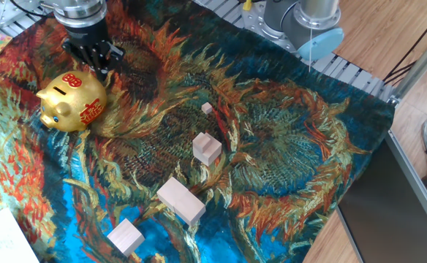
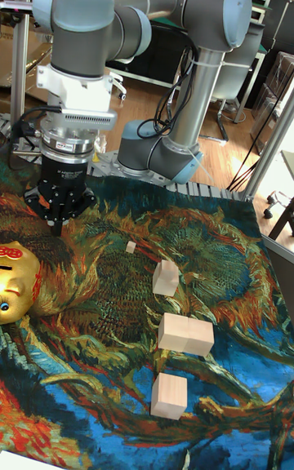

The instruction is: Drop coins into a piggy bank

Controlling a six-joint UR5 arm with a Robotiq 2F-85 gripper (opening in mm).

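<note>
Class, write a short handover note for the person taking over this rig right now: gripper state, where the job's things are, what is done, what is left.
Gripper: hangs just behind the piggy bank, fingers pointing down and close together; whether it holds a coin cannot be told.
Piggy bank: upright on the sunflower cloth, far left; its top is not under the fingers.
Coins: none visible on the cloth or in the gripper.
Also on the cloth: four pale wooden blocks, clear of the bank.
Done: cannot be judged from these views.
Left: find any coins, bring the gripper over the bank's top and drop them.

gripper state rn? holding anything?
Gripper: fingers close together above and behind the piggy bank; cannot tell if a coin is pinched.
</note>
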